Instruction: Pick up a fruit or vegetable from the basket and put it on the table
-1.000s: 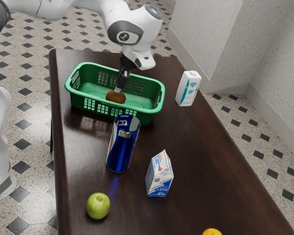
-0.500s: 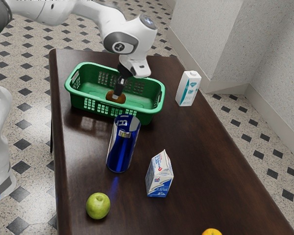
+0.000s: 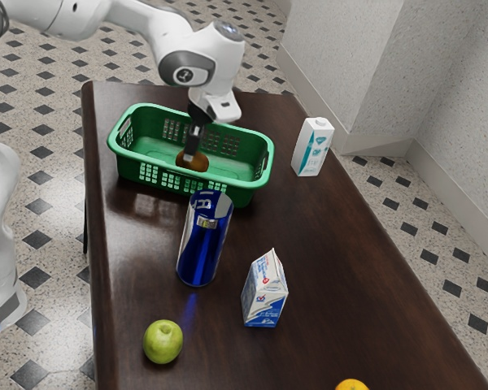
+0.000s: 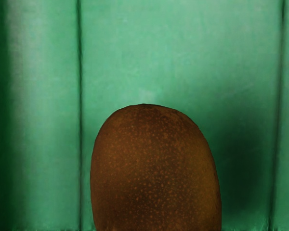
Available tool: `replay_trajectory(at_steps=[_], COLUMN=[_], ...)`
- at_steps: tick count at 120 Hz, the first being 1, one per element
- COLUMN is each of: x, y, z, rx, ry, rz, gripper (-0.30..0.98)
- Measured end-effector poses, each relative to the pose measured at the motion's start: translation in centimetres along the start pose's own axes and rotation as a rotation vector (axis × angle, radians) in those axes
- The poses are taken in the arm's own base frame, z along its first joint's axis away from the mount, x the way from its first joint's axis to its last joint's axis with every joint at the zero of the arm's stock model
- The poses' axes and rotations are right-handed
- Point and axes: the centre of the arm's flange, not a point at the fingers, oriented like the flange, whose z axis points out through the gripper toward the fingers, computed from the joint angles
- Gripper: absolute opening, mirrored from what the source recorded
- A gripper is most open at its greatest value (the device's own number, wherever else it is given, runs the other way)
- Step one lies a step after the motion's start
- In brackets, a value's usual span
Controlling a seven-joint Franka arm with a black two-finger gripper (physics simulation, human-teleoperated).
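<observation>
Dark table [image 3: 333,260] bears a green basket [image 3: 246,196]; at the claw [image 3: 189,157], brown fruit [image 3: 200,163] lies lengthwise along the basket. Spread or pinching, I can't tell.

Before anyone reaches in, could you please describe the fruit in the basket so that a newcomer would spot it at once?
On the dark table, look behind the tall blue can for the green basket. Inside, at the gripper, lies an oblong fruit. Its brown, speckled skin sets it apart from the round green apple out on the table.
</observation>
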Motion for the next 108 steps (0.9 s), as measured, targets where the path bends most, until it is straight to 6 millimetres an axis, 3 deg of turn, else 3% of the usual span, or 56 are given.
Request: replay_trajectory(at_steps=[37, 108], x=[0.4, -2.3], y=[-0.9, -1.4], z=[-0.3, 0.5], rx=[0.027, -0.026], ry=[0.071, -0.073], rz=[-0.007, 0.014], gripper=[0.69, 0.69])
